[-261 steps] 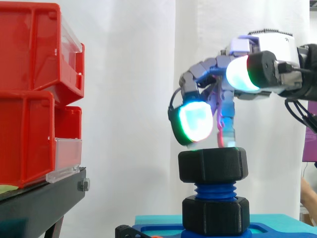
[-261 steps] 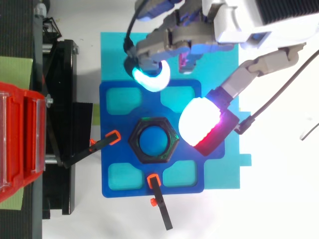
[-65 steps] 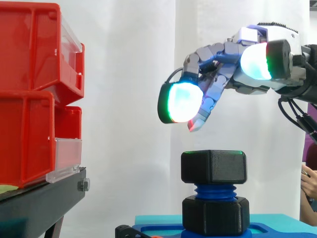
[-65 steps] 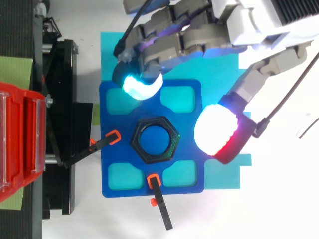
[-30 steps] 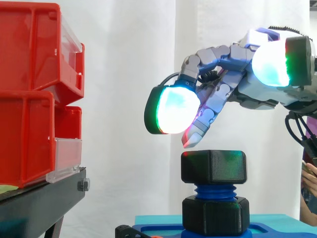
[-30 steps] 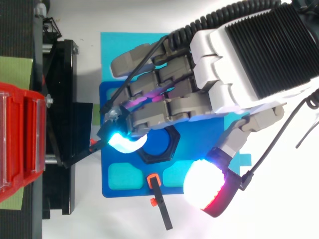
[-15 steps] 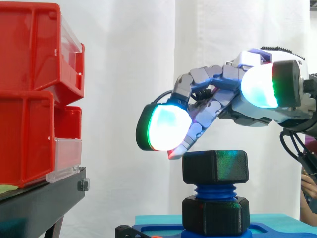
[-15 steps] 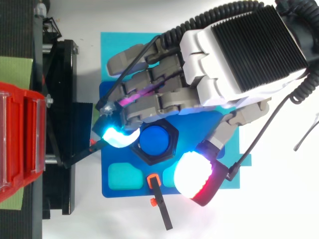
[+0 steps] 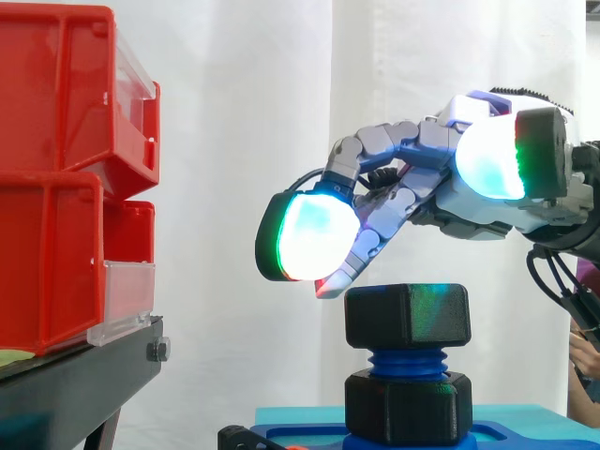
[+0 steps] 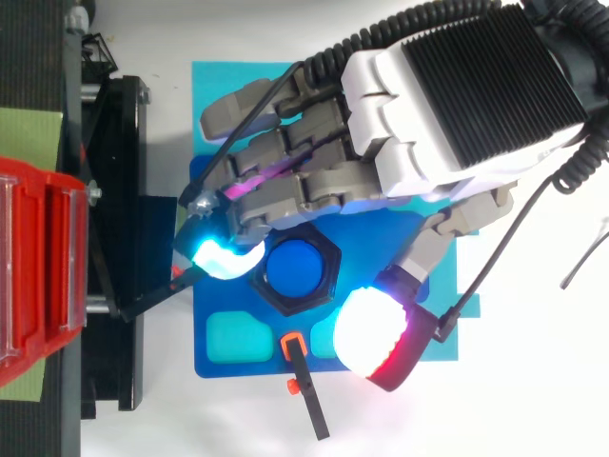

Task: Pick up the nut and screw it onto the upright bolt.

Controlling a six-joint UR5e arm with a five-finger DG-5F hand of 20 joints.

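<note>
One nut sat on top threads of upright bolt. I had hand hovering just above it, fingers spread, grasping nothing. Pads flanked nut left and right, probably to grip for next twist.

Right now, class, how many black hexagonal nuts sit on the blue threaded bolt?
2. One black hexagonal nut tops the blue threaded bolt; a lower black nut sits at its base. None appears hidden.

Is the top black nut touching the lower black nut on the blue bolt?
Apart: side view shows blue bolt threads between upper black hexagonal nut and lower black hexagonal nut.
</note>
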